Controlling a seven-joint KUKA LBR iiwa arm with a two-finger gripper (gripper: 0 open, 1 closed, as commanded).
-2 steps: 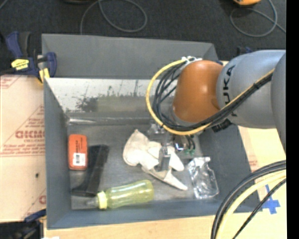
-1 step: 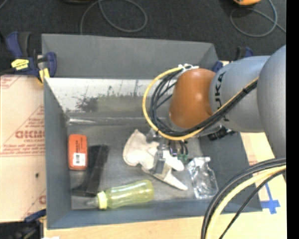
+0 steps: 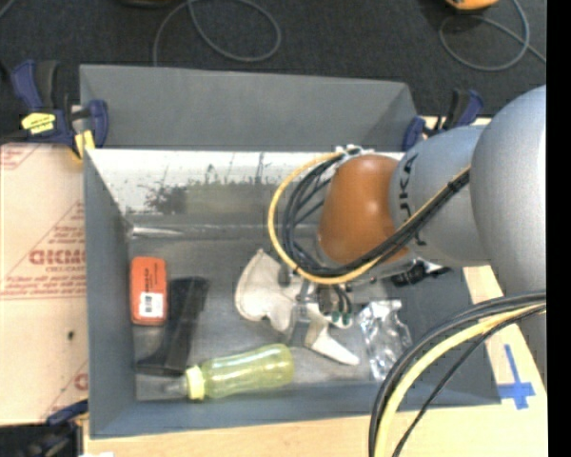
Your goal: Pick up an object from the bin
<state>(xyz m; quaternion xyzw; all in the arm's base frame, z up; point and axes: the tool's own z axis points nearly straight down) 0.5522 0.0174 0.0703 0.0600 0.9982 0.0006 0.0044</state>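
- Bin: grey metal, with loose things spread across its floor.
- Orange box: flat, at the left; it has a white label whose print is too small to read.
- Black bar: just right of the box, one end angled toward the front.
- Bottle: yellow-green with a pale cap, lying on its side along the front wall.
- White cloth: crumpled, at mid-floor. It is the likeliest pick, and the jaws are low at its right edge.
- Jaws: whether they are open or closed cannot be told, and nothing shows between them.
- White wedge: just beside the jaws, toward the front.
- Clear wrapper: crinkled, right of the wedge.
- Arm: its lettering is partly hidden and ends "KA".
- Risk: limp cloth may slip from a shallow pinch, or drag the wedge along, since the two lie so close together.
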